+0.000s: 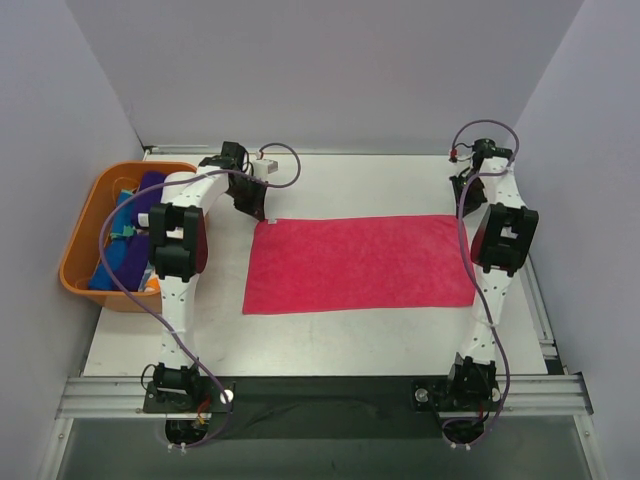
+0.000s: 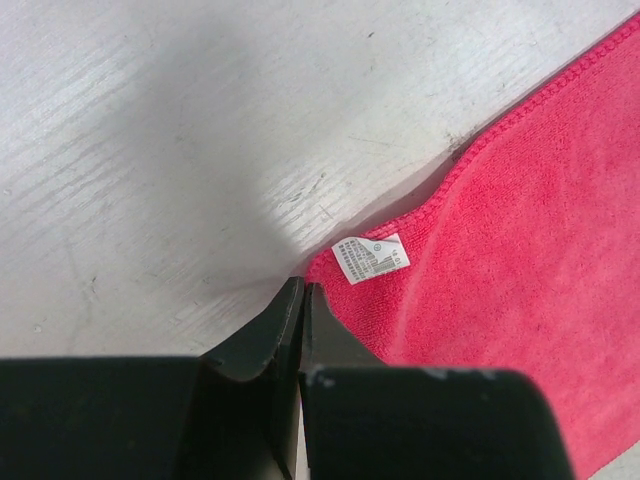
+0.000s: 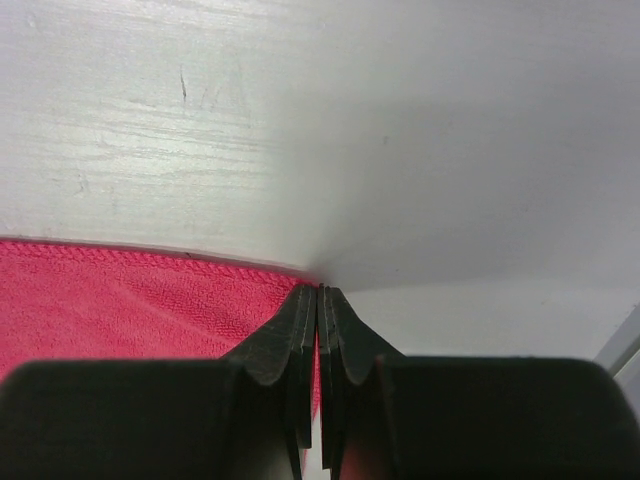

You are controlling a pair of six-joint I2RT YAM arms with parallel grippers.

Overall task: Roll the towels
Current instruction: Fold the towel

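Note:
A hot pink towel (image 1: 360, 262) lies flat and spread out in the middle of the table. My left gripper (image 1: 258, 215) is at its far left corner. In the left wrist view the left gripper (image 2: 301, 285) has its jaws closed at that corner of the towel (image 2: 520, 250), beside a white tag (image 2: 370, 257). My right gripper (image 1: 462, 208) is at the far right corner. In the right wrist view the right gripper (image 3: 318, 290) is shut, with pink cloth of the towel (image 3: 130, 300) showing between the jaws.
An orange basket (image 1: 80, 230) stands at the left edge of the table, holding a dark purple towel (image 1: 150, 185) and a blue towel (image 1: 120, 250). Grey walls enclose the table on three sides.

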